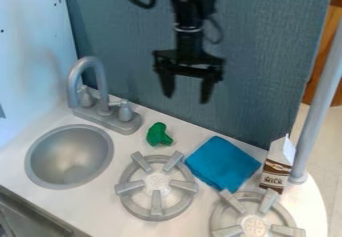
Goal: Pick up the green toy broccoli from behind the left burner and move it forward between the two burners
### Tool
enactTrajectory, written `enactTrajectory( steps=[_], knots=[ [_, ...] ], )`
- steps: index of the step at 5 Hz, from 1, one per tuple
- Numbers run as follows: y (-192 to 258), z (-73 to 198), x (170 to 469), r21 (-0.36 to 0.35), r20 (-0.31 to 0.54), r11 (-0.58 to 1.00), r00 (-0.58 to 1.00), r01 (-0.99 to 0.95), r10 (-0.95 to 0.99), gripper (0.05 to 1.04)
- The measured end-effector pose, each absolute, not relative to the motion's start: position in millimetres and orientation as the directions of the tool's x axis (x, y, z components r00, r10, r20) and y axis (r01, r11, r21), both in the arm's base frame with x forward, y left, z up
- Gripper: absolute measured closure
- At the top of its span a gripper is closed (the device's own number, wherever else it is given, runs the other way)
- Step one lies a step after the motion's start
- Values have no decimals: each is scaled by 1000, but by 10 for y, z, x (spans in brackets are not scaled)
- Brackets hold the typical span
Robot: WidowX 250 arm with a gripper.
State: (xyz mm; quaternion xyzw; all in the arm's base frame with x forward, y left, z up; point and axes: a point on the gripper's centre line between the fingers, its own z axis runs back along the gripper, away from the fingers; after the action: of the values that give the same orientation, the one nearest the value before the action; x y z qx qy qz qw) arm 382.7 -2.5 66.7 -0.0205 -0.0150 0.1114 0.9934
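Observation:
The black gripper (pixel 186 97) hangs open in front of the blue-grey back panel, high above the counter, with nothing between its fingers. Nearest below it, a small green object (pixel 159 135) lies on the white counter between the faucet and the left burner. A folded blue cloth (pixel 223 164) lies to the right of that, against the left burner's edge. The brown and white milk carton (pixel 277 165) stands upright at the right, beside the cloth.
A round metal sink (pixel 70 156) is at the left, with a grey faucet (pixel 101 97) behind it. Two grey burners stand at the front, the left burner (pixel 156 209) and the right burner (pixel 254 225). A grey pole (pixel 319 108) rises at the right edge.

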Motion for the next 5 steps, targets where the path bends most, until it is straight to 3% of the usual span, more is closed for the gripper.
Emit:
enactTrajectory(
  steps=[1,3,5],
  knots=[
    [192,660,3867,-48,87,982,978,-185,189,75],
    [277,238,4064,-37,109,993,988,-110,113,75],
    [451,-203,4233,50,137,983,976,-176,168,75]
  ],
)
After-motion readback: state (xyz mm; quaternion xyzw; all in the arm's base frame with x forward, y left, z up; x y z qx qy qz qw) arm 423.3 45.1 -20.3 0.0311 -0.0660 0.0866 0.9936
